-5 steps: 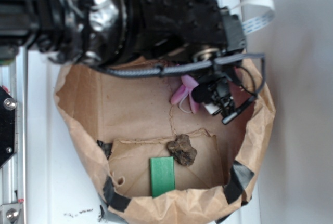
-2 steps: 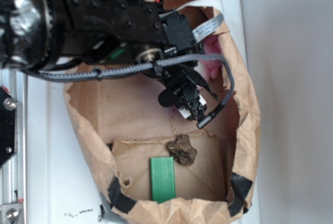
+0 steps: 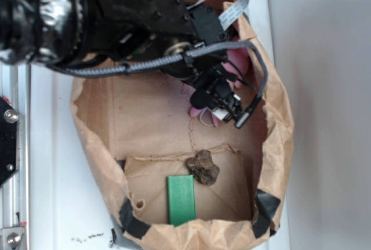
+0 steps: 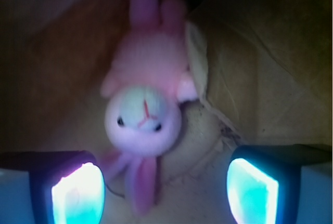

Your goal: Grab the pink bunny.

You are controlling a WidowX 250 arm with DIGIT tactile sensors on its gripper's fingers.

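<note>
The pink bunny (image 4: pixel 143 115) lies on the floor of a brown paper bag (image 3: pixel 279 128). Its white face looks toward the wrist camera and its long ears trail down between my fingers. From outside, only pink patches of the bunny (image 3: pixel 236 64) show around the black arm, at the bag's upper right. My gripper (image 4: pixel 165 190) is open, with one lit fingertip (image 4: pixel 78 193) left of the ears and the other far to the right. The head sits just beyond the tips, nearer the left one. The gripper (image 3: pixel 223 102) hangs inside the bag, right over the toy.
A dark brown rock-like lump (image 3: pixel 203 167) and a flat green block (image 3: pixel 181 199) lie on the bag floor toward the near side. Crumpled bag walls surround the gripper, with black tape (image 3: pixel 264 205) at the lower corners. A metal rail (image 3: pixel 11 145) runs along the left.
The arm swung left, then came back to the right and slightly up over the bunny. The bag's rim shifted shape. The lump and green block stayed put.
</note>
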